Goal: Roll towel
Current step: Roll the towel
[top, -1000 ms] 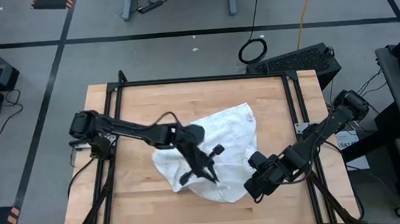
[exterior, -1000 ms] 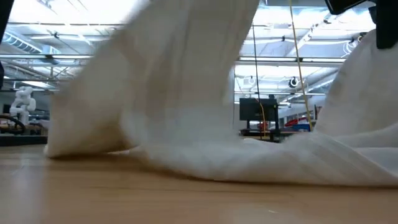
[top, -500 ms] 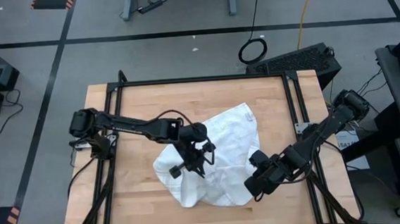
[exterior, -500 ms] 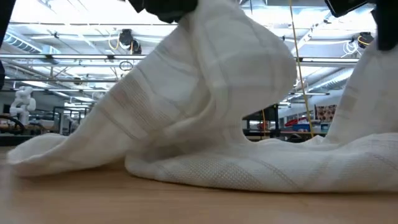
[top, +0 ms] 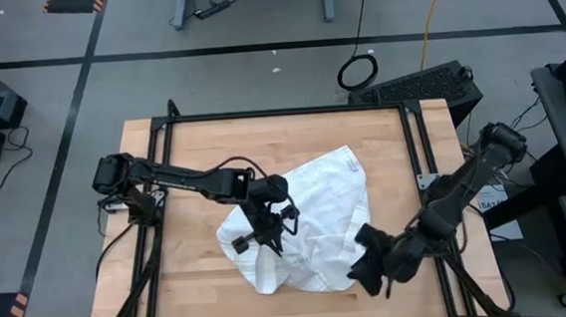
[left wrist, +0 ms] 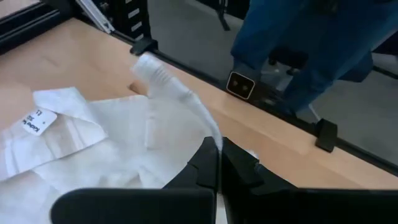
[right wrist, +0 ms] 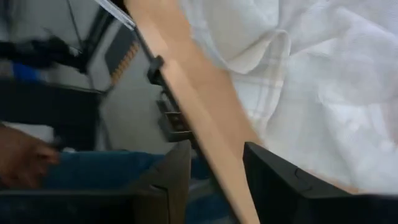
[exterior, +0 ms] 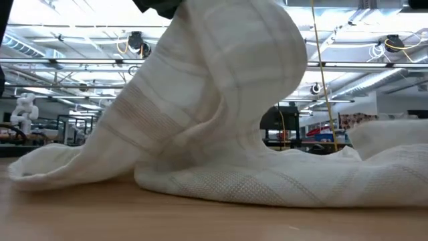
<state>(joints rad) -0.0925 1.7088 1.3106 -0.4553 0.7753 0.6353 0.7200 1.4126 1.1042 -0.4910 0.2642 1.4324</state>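
The towel [top: 312, 211] is white with thin grey check lines. The tabletop [top: 202, 144] is pale wood, framed in black.

1. The room is bright and even; light comes from ceiling lamps [exterior: 348, 50] far behind.
2. Shadows under the arms are soft and small.
3. The right wrist view is blurred, the towel [right wrist: 323, 81] smeared.
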